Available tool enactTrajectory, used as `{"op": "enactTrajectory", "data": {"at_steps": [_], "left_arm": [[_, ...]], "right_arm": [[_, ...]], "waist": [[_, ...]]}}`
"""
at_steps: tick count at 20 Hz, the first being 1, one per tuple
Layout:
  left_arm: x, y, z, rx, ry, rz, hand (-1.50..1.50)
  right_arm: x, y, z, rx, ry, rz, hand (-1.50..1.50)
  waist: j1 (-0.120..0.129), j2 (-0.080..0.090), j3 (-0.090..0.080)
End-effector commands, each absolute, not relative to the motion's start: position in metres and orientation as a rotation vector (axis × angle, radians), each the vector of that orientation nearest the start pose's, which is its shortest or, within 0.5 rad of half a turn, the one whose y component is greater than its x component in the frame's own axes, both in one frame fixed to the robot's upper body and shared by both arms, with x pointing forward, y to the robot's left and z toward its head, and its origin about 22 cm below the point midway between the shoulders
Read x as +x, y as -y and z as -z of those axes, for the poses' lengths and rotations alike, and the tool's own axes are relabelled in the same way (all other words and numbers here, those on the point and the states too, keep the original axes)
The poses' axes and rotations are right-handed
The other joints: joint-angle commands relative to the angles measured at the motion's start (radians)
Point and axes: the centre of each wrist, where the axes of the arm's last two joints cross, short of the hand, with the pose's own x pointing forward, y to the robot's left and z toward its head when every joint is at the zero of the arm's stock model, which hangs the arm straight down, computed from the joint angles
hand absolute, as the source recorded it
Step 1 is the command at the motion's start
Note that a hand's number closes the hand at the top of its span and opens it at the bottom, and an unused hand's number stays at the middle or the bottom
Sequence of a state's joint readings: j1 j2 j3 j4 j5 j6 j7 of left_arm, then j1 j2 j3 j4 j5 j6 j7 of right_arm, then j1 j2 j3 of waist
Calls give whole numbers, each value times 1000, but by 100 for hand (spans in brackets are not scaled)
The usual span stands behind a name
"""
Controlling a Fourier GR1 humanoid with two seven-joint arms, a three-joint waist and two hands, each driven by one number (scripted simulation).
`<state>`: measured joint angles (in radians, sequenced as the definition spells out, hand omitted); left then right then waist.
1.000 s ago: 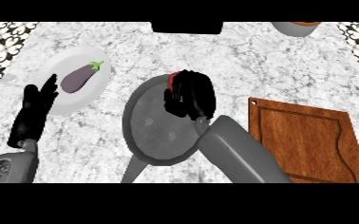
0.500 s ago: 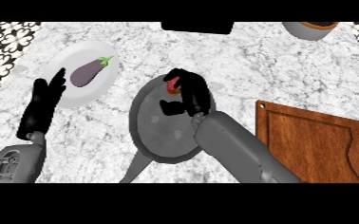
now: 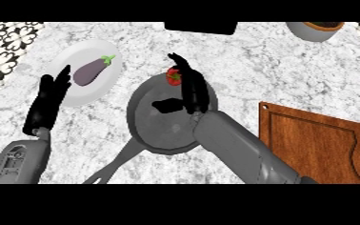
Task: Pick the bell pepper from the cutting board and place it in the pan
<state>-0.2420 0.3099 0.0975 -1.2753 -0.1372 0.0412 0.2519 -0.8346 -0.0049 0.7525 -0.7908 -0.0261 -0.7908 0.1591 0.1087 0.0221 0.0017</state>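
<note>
The red bell pepper [image 3: 173,76] shows at the far rim of the grey pan [image 3: 158,128], just left of my right hand's fingers. My right hand [image 3: 192,89] stretches over the pan with its fingers straight and its thumb [image 3: 166,106] spread out to the left above the pan's floor; nothing is held in it. Whether the pepper touches the fingers I cannot tell. The wooden cutting board [image 3: 316,145] lies at the right with nothing on it. My left hand [image 3: 46,103] rests open at the left, fingers up, beside the white plate.
A white plate [image 3: 70,88] with a purple eggplant [image 3: 91,71] sits left of the pan. The pan's handle [image 3: 116,164] points to the lower left. A bowl [image 3: 314,30] stands at the back right, a black block [image 3: 200,27] at the back middle.
My right hand's fingers have straightened from their curl round the pepper, which now shows free beside them at the pan's far rim. The left hand has stayed still.
</note>
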Motion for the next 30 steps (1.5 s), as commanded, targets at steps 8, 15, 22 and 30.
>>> {"op": "enactTrajectory", "data": {"at_steps": [8,15,22,30], "left_arm": [[289,-329,-10,471,1218,130,0],[273,-364,-20,520,1189,88,0],[264,-360,-14,495,1188,57,0],[255,-350,-3,510,1184,91,0]], "right_arm": [[347,26,-22,-424,1695,-169,-150],[353,101,-26,-447,1679,-83,-150],[305,194,-42,-410,1706,-90,-150],[256,302,-79,-400,1680,-125,-150]], "waist": [[-62,-13,-1],[-122,-27,-2],[-140,-33,-2],[-130,-28,-2]]}}
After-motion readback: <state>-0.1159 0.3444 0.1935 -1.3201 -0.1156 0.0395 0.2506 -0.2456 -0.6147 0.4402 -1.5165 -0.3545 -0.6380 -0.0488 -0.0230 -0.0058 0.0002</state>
